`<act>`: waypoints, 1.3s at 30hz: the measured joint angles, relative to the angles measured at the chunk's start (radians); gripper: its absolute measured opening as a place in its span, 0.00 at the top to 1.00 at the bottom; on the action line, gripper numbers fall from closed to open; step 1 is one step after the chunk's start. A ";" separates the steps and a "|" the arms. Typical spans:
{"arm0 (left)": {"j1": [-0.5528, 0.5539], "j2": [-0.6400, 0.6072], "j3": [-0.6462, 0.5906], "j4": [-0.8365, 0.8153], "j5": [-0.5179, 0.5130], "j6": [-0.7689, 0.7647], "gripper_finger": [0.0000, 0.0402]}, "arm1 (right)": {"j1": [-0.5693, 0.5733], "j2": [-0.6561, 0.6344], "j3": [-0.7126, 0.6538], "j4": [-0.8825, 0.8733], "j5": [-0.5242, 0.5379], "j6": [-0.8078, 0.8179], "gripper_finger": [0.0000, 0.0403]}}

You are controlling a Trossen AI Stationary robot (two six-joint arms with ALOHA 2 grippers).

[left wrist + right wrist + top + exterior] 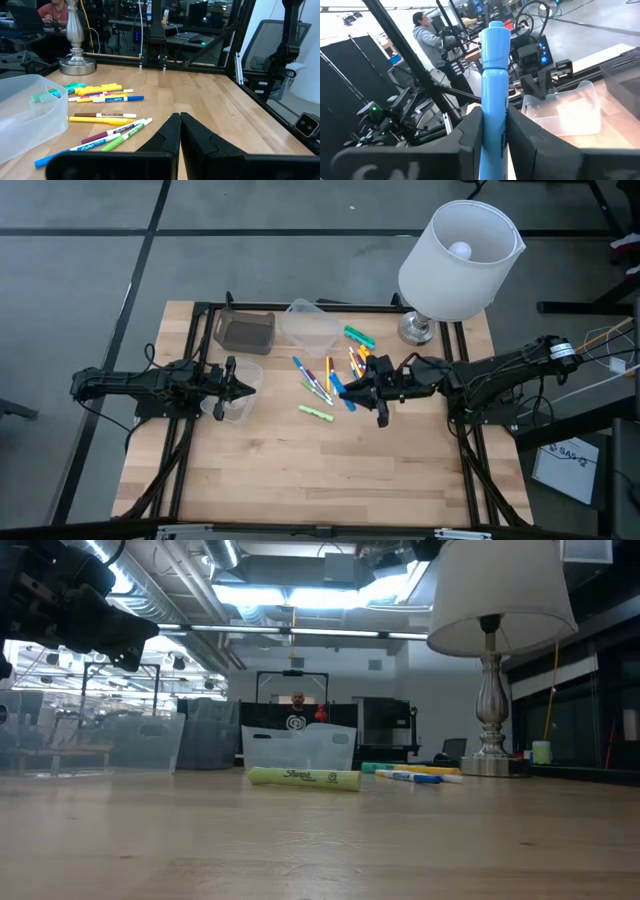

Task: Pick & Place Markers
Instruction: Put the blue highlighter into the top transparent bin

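Several markers [328, 378] in blue, green, yellow and orange lie loose on the table's middle; they also show in the left wrist view [107, 97]. A green highlighter [305, 777] lies nearest the near edge. My right gripper [372, 387] stands at the right side of the pile, shut on a light-blue marker [494, 75]. My left gripper [179, 125] is shut and empty. It hovers over a small clear cup [236, 405] at the table's left [238, 383]. My right gripper pinches the light-blue marker's barrel [493, 127] between its two fingers [469, 131]. The fingers come level from the table's right and lie across the marker. Its capped end [495, 35] sticks up from the fingertips, toward the table's far side.
A dark-tinted container [244, 331] and a clear tub [308, 325] stand at the far side of the table. A lamp with a white shade [458, 258] and a metal base [416, 330] stands at the far right corner. Bare wood lies along the near edge [320, 470].
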 joint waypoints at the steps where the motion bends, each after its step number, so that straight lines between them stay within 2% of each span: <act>1: 0.000 0.000 0.000 0.000 0.000 0.000 0.98 | 0.000 0.000 0.000 0.000 0.009 0.000 0.83; 12: 0.000 0.000 0.000 0.000 0.000 0.000 0.98 | -0.010 0.000 0.000 0.028 0.062 -0.010 0.83; 23: 0.000 0.000 0.000 0.000 0.000 0.000 0.98 | -0.077 0.000 0.000 0.051 0.064 -0.010 0.83; 31: 0.000 0.000 0.000 0.000 0.000 0.000 0.98 | -0.107 0.001 0.000 0.051 0.144 -0.034 0.83; 39: 0.000 0.000 0.000 0.000 0.000 0.000 0.98 | -0.144 0.001 0.000 0.052 0.149 -0.036 0.82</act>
